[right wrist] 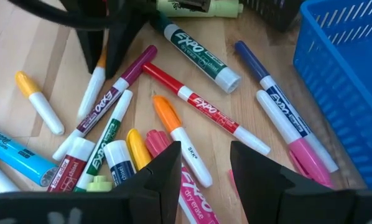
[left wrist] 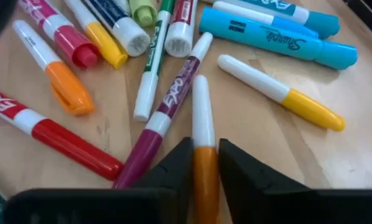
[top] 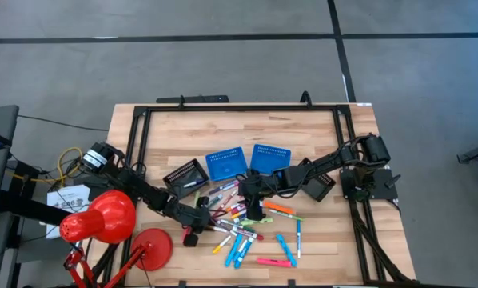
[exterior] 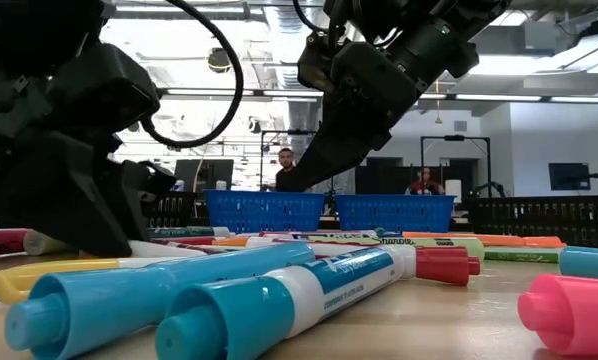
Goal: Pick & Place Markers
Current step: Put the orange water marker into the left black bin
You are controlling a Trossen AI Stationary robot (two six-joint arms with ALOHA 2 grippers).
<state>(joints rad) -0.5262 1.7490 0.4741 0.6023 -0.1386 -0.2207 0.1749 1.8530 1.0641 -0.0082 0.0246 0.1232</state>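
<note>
Several capped markers [top: 251, 228] in pink, blue, green, orange, red and white lie scattered on the wooden table, near its front edge. My left gripper [left wrist: 206, 177] is low at the pile's left side [top: 203, 218], shut on a white marker with an orange cap [left wrist: 203, 124]. My right gripper [right wrist: 201, 165] hangs open over the pile's far part [top: 255, 208]. Below its spread fingers lie an orange-capped marker [right wrist: 173, 127] and a red Expo marker [right wrist: 201, 109]; it touches none. My left gripper pinches the marker's orange cap end [left wrist: 205, 163] between its two fingers. The fingers come slanting down from the table's left, and the marker runs straight out ahead between them. Its white end [left wrist: 200, 87] lies low among the other markers on the table.
Two blue perforated baskets [top: 225, 163] [top: 270, 158] stand side by side beyond the pile, with a black tray on either side [top: 185, 175] [top: 320, 189]. A red lamp [top: 103, 218] with its round base [top: 152, 247] stands at the front left. People show in the room behind [exterior: 285, 165].
</note>
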